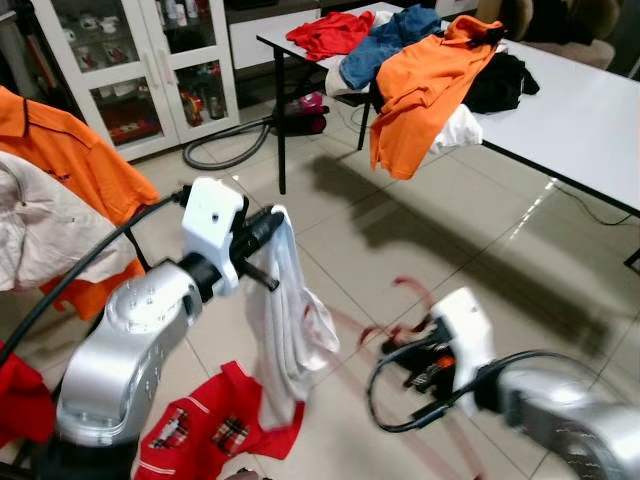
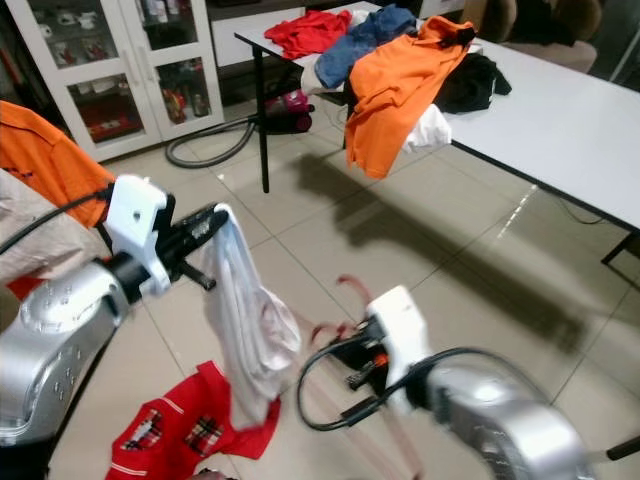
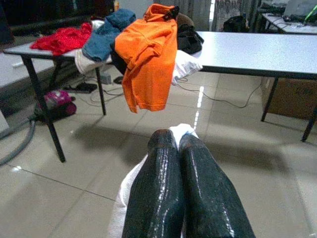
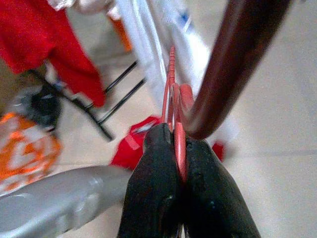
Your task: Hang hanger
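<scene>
— Holding that red hanger [image 4: 174, 99] tight, isn't it? The right gripper [image 4: 181, 158] has both black fingers pressed together on the thin red bar, high over the tiled floor [image 1: 470, 230], out in front of the robot's right side.

— Yes, pinched right at the bar, with the hook curving up past the fingers. I'd guess it grips there so the shoulders stay free to slide into a garment.

— And the left gripper [image 3: 178, 148]?

— Closed on a white garment [image 1: 285, 320], held up so the cloth hangs straight down between the two arms. That looks deliberate to me: lifted clear of the floor, with the hanger just beside it, ready to go in.

— So the hanging itself isn't done?

— Not by my reading. The hanger is near the cloth but I can't say it's inside it.

— What's around them?

— A red checked shirt [image 1: 215, 425] lying on the tiles under the white one. An orange shirt [image 1: 70, 170] and a pale one hanging at the robot's left, on what may be a rack; its bar is cut off, so I can't tell. Farther off, a white table [image 1: 570, 110] piled with clothes, an orange polo [image 1: 425, 90] drooping over its edge.

— Can you see the hanger's whole shape?

— No. From the head views it's a red blur by the right wrist.
</scene>
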Available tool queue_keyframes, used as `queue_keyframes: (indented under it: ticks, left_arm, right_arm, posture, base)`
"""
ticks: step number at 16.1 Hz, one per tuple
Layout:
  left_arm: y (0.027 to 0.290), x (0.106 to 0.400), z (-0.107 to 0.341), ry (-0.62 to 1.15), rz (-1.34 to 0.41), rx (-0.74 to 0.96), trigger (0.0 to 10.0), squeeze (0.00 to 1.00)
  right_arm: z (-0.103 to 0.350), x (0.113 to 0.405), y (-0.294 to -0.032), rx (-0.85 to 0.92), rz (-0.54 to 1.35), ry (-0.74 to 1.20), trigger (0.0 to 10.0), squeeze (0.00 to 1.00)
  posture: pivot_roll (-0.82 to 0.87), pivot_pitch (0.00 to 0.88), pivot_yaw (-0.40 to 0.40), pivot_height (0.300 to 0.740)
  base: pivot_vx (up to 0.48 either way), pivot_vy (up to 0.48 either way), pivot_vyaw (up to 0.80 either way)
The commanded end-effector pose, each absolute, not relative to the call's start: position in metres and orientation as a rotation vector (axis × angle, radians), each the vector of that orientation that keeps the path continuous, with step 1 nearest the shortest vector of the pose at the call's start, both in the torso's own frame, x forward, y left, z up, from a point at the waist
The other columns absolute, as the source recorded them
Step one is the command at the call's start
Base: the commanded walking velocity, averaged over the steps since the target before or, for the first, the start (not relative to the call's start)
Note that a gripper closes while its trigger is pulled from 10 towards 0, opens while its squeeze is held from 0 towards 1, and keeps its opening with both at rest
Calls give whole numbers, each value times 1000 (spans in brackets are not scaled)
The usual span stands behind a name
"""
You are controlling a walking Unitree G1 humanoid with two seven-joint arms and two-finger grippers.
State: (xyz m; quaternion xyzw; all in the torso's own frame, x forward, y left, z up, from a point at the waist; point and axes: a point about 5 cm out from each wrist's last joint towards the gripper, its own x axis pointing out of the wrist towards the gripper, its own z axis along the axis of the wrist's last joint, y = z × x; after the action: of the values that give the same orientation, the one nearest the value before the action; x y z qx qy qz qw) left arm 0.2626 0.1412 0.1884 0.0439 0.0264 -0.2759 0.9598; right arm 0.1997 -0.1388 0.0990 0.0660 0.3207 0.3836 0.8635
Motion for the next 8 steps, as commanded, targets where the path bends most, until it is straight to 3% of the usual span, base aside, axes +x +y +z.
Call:
queue_keyframes:
  ticks: [1,5,8]
  left_arm:
    - [140,257,195,33,-562,86,10000,0]
    - [142,242,194,74,-555,68,10000,0]
    - [142,240,193,86,-572,76,10000,0]
  right_arm:
    - [92,200,-139,130,803,714,10000,0]
    - [71,206,-145,127,666,810,10000,0]
    - [60,210,-148,225,584,844,10000,0]
  posture:
    - [-171,10,-32,740]
    - [-170,14,-23,740]
    - [-169,17,-18,740]
  base:
    - [0,0,0]
    - [0,0,0]
    - [0,0,0]
